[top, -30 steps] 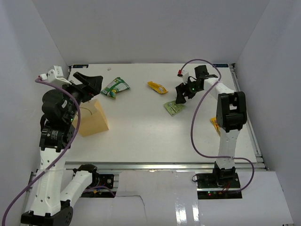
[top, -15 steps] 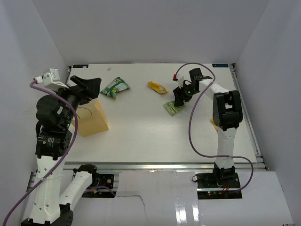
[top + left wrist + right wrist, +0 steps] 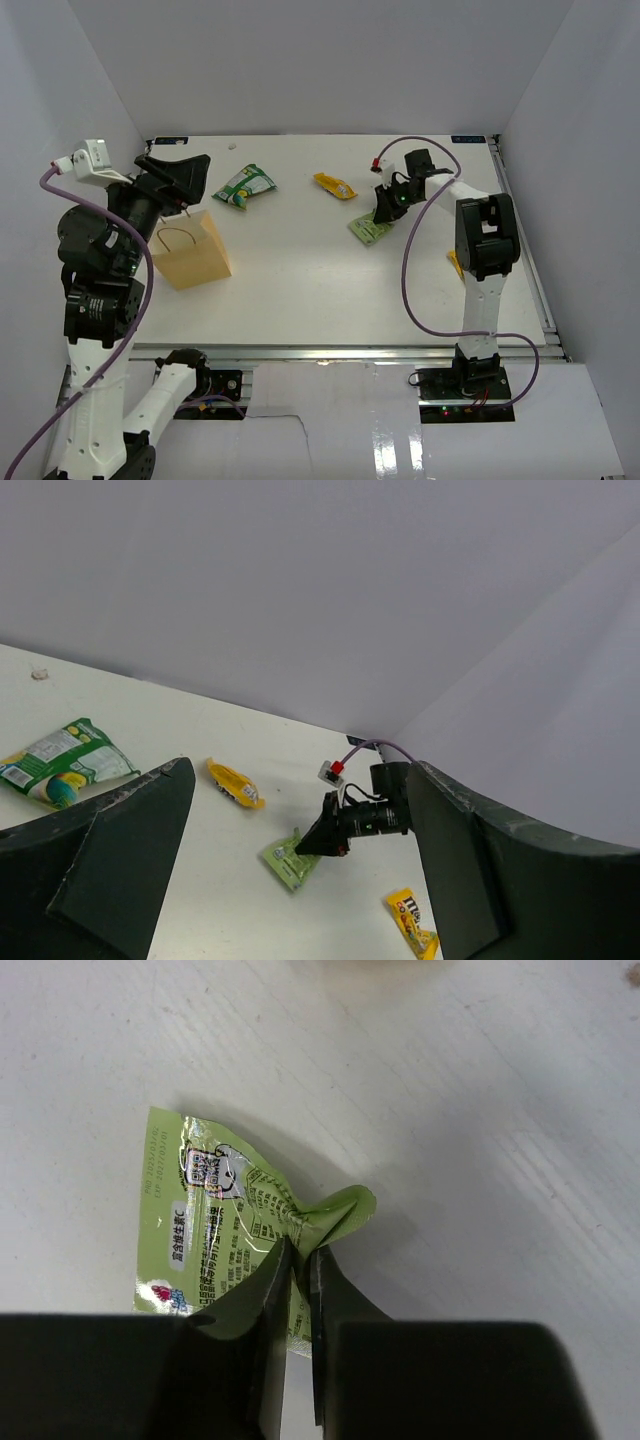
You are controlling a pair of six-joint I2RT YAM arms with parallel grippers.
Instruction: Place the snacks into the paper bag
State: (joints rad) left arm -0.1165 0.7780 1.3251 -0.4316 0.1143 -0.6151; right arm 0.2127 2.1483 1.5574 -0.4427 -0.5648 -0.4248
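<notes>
The pale green square packet point(image 3: 366, 230) point(image 3: 205, 1225) lies on the white table at centre right. My right gripper point(image 3: 382, 214) point(image 3: 298, 1252) is shut on its far corner, and the foil is puckered up between the fingers. A green-and-white packet point(image 3: 245, 185) point(image 3: 60, 764) and an orange-yellow wrapper point(image 3: 335, 186) point(image 3: 233, 784) lie toward the back. The yellow M&M's pack point(image 3: 456, 264) point(image 3: 413, 921) sits beside the right arm. The tan paper bag point(image 3: 192, 252) stands upright at the left. My left gripper point(image 3: 178, 176) point(image 3: 300, 770) hovers open above and behind the bag, holding nothing.
White walls enclose the table on the left, back and right. A metal rail point(image 3: 350, 350) runs along the near edge. The right arm's purple cable point(image 3: 408, 270) loops over the table beside its base.
My right gripper has closed onto the pale green packet's corner. The left arm has pulled back to the left, uncovering more of the paper bag.
</notes>
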